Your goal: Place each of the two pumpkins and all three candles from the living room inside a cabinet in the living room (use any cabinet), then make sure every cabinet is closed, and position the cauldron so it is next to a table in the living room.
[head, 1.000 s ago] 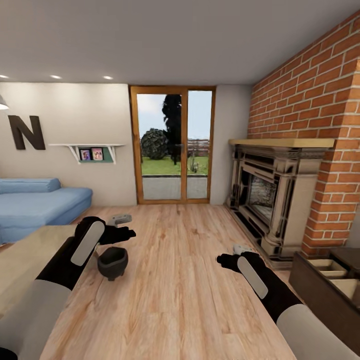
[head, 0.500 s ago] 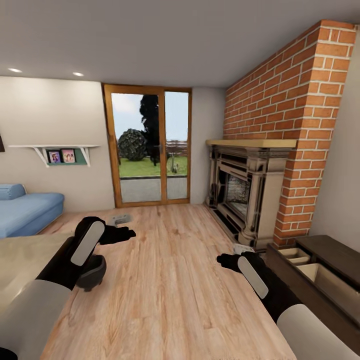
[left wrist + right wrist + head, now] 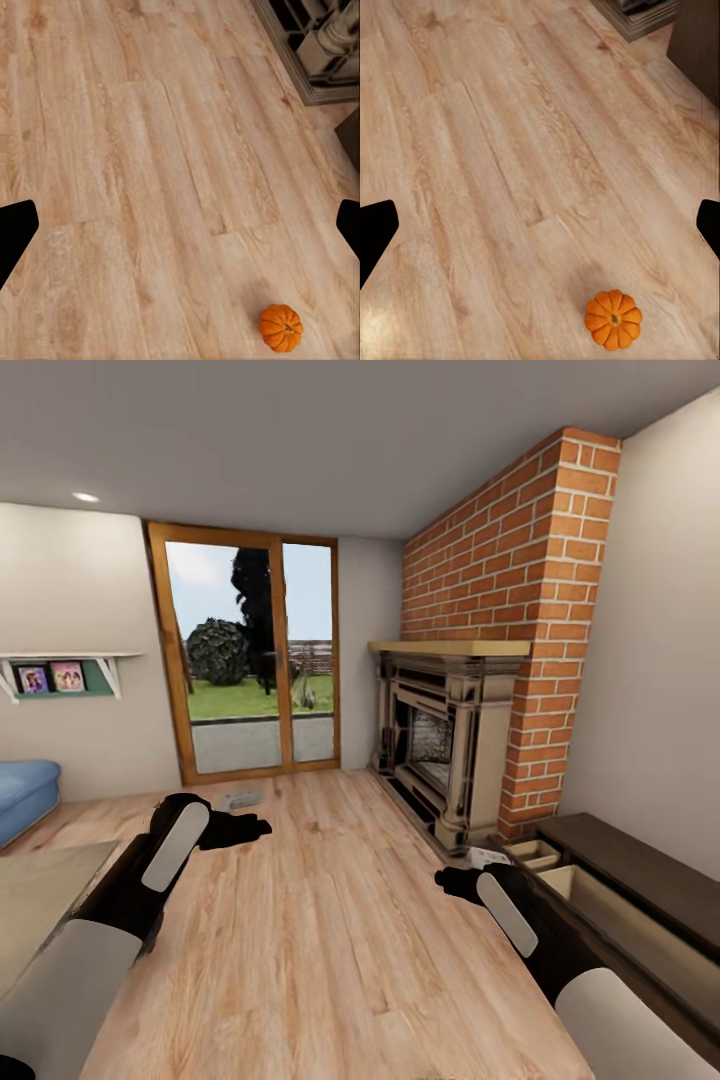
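Observation:
An orange ribbed pumpkin (image 3: 281,328) lies alone on the wooden floor, also seen as the pumpkin (image 3: 613,319) in the right wrist view. My left gripper (image 3: 235,828) and right gripper (image 3: 455,882) both hover above the floor, open and empty, with fingertips (image 3: 16,229) far apart. The dark-brown cabinet (image 3: 625,865) runs along the right wall beside my right arm, with one divided drawer pulled out showing pale insides. A corner of the grey table (image 3: 35,890) shows at the lower left. The cauldron is hidden.
A brick chimney with a stone fireplace (image 3: 445,745) stands ahead on the right. A glass patio door (image 3: 250,670) is straight ahead, a blue sofa (image 3: 22,795) at far left. Small pale parts of my grippers show by my hands.
The camera has swung right, so the room slid left in view. The cauldron and much of the sofa and table dropped from sight, while more of the cabinet appeared. Both arms hold their pose.

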### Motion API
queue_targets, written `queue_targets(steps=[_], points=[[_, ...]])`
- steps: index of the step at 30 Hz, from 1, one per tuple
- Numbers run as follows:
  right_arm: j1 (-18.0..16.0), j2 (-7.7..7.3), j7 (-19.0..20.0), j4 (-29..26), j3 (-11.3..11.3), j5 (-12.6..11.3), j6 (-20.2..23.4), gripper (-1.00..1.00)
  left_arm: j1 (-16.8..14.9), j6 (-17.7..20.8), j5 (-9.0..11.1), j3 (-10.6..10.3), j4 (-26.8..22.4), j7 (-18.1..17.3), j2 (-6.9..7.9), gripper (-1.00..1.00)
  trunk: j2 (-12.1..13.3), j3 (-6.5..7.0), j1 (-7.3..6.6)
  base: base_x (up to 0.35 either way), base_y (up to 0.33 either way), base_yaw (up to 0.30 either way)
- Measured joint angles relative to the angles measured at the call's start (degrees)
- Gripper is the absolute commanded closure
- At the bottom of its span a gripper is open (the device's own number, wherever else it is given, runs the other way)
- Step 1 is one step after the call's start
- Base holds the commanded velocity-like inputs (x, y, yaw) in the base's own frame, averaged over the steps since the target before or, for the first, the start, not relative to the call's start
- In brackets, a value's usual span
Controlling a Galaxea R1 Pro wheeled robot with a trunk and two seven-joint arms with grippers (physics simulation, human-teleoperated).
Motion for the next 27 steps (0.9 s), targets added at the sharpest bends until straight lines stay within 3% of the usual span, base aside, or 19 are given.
queue_targets(steps=[23,27], points=[[0.0,-0.29,-0.22,0.12,-0.18,0.0,-0.14,-1.0,-0.04,-0.01,-0.02,0.0,0.01,-0.05,-0.03,-1.0,0.0,0.48,0.0,0.0,0.0,-0.288],[0.0,-0.29,-0.18,0.17,-1.22,0.06,-0.14,-1.0,-0.04,-0.01,-0.06,0.0,-0.03,-0.02,-0.05,-1.0,0.0,0.57,0.0,0.0,0.0,-0.288]])
